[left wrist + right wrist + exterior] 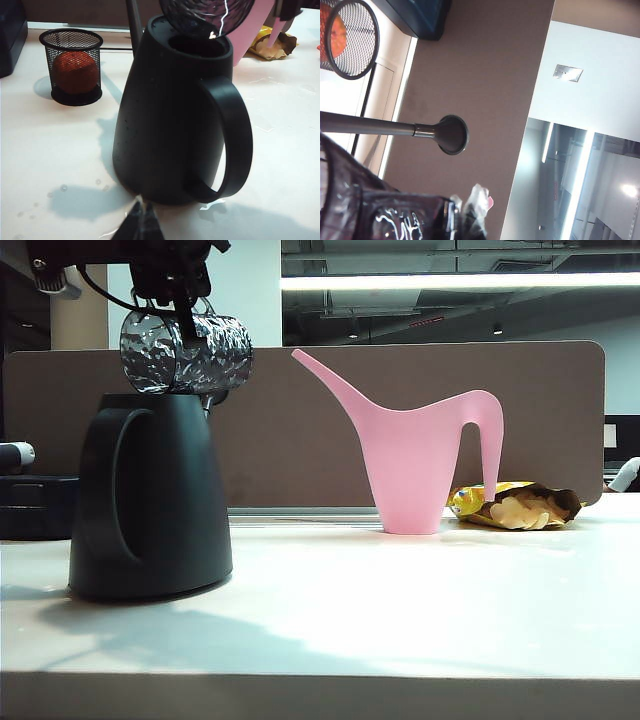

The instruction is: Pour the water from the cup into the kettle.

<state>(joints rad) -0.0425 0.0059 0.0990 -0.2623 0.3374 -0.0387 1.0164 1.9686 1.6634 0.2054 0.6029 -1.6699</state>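
Cup hangs tipped on its side directly over the open top of the kettle, its mouth turned toward nine o'clock in the exterior view and its lower wall just above the kettle's rim. The right gripper comes down from twelve o'clock and is clamped on the cup, apparently at the thin handle, though the exact hold is hard to make out; in the right wrist view the dimpled glass fills the near corner. From the left wrist view a thin bright thread runs from the cup into the kettle's opening, which I read as water, so the pouring step looks to be under way rather than finished. The left gripper hovers above the worktop near the kettle, fingertips together and holding nothing. The kettle stands upright at nine o'clock on the worktop, with a pink watering can toward the middle and a snack bag at three o'clock, both well apart from it. A mesh basket holding an orange ball stands beyond the kettle. The next move likely calls for holding the tilt centred until the stream ends, since a drift toward the rim could spill.
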